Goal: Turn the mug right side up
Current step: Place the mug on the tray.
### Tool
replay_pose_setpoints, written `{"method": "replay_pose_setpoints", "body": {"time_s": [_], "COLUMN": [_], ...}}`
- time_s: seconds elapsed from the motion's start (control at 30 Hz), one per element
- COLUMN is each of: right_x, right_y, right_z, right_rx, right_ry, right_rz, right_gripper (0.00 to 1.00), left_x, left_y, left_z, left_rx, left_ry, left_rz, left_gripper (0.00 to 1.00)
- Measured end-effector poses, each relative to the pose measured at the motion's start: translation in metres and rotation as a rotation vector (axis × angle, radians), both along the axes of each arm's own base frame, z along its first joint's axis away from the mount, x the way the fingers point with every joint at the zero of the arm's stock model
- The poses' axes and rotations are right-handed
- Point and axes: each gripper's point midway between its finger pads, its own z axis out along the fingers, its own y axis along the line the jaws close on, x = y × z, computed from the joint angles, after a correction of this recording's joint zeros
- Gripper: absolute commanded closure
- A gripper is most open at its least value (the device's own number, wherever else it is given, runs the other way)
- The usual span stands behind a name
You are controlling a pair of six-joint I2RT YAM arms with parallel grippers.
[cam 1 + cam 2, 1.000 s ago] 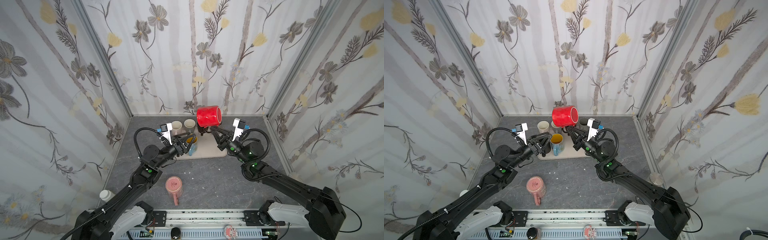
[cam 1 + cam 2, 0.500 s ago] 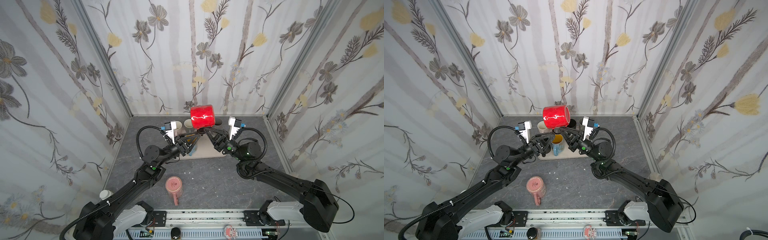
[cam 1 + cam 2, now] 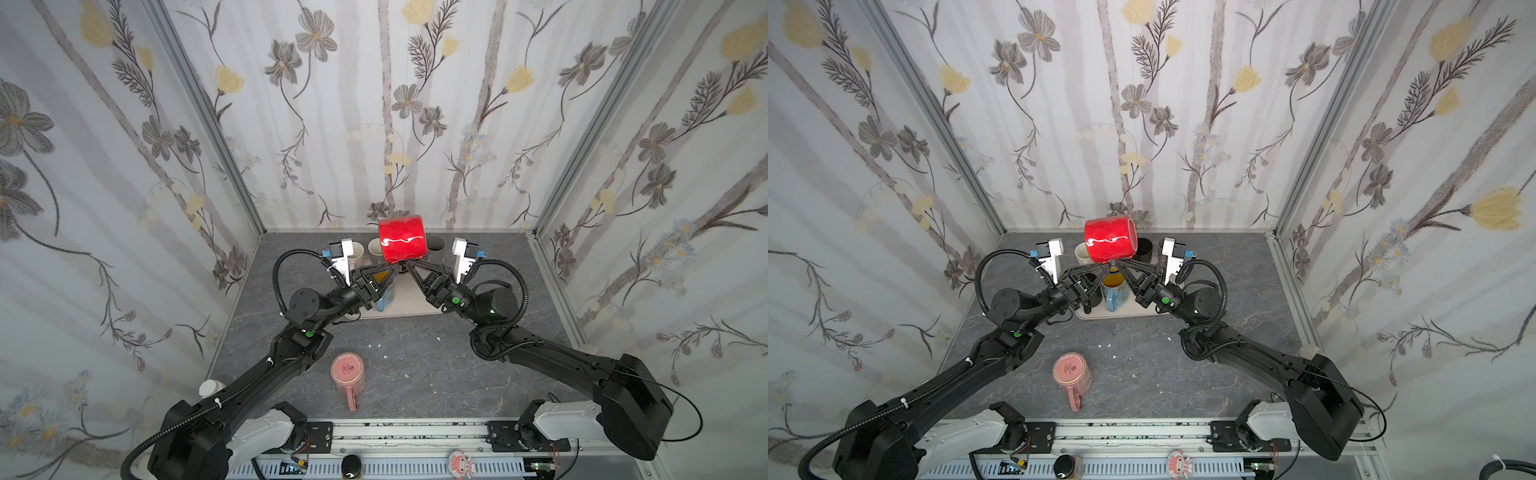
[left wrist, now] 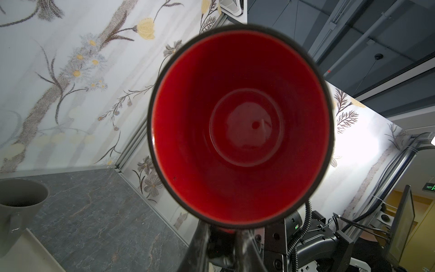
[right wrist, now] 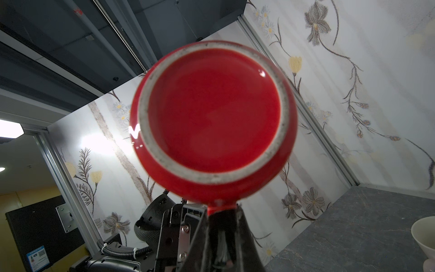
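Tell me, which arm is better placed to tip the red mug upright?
Probably the left. The red mug hangs sideways, mouth toward the left claw; both claws pinch its handle. Dipping the left would lift the mouth; the right claw would bend backward.

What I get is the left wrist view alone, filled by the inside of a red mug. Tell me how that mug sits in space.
Observer: The red mug hangs on its side in the air above the tray, handle underneath.
Operator: Name whatever else is on that handle besides my jaws.
Observer: The right gripper is shut on it too, reaching in from the side opposite the left gripper.
Operator: Report any other mug that needs turning.
Observer: A pink mug stands base up on the table, near the front edge.
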Motion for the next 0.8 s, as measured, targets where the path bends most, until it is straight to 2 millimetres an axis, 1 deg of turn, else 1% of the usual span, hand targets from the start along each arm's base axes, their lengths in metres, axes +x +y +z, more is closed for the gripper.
{"method": "replay_pose_setpoints", "body": {"time_s": [0.1, 0.23, 0.33, 0.37, 0.43, 0.47, 0.5, 0.57, 0.6, 0.63, 0.7, 0.8], "right_x": [-0.001, 0.000, -0.003, -0.002, -0.002, -0.002, -0.002, -0.005, -0.007, -0.008, -0.009, -0.008], "right_y": [0.000, -0.001, -0.001, -0.002, -0.005, -0.006, -0.009, -0.014, -0.016, -0.020, -0.027, -0.048], "right_z": [-0.001, -0.001, -0.010, -0.011, -0.013, -0.013, -0.011, -0.008, -0.007, -0.008, -0.009, -0.009], "right_rx": [0.009, 0.020, 0.019, 0.019, 0.026, 0.031, 0.037, 0.041, 0.034, 0.016, -0.014, -0.053], "right_ry": [0.006, 0.017, 0.027, 0.031, 0.049, 0.054, 0.058, 0.053, 0.048, 0.043, 0.036, 0.036], "right_rz": [0.006, -0.003, 0.004, 0.000, -0.002, -0.005, -0.008, -0.018, -0.028, -0.048, -0.093, -0.212], "right_gripper": [1.00, 1.00, 1.00, 1.00, 1.00, 0.98, 0.90, 0.70, 0.58, 0.49, 0.42, 0.39], "left_x": [0.001, 0.004, 0.003, 0.004, 0.005, 0.005, 0.004, 0.003, 0.002, 0.004, 0.011, 0.027], "left_y": [-0.001, -0.004, -0.009, -0.010, -0.013, -0.014, -0.015, -0.018, -0.020, -0.022, -0.024, -0.031], "left_z": [0.000, 0.000, -0.002, -0.004, -0.008, -0.007, -0.004, -0.001, 0.000, 0.000, 0.000, -0.005], "left_rx": [0.004, 0.003, 0.015, 0.019, 0.027, 0.028, 0.031, 0.039, 0.043, 0.051, 0.076, 0.145], "left_ry": [0.005, 0.015, 0.015, 0.023, 0.034, 0.033, 0.024, 0.016, 0.021, 0.034, 0.057, 0.110], "left_rz": [0.006, 0.014, 0.009, 0.010, 0.010, 0.007, 0.006, 0.005, 0.000, 0.003, 0.038, 0.116], "left_gripper": [0.85, 0.81, 0.82, 0.85, 1.00, 1.00, 1.00, 1.00, 1.00, 1.00, 1.00, 1.00]}}
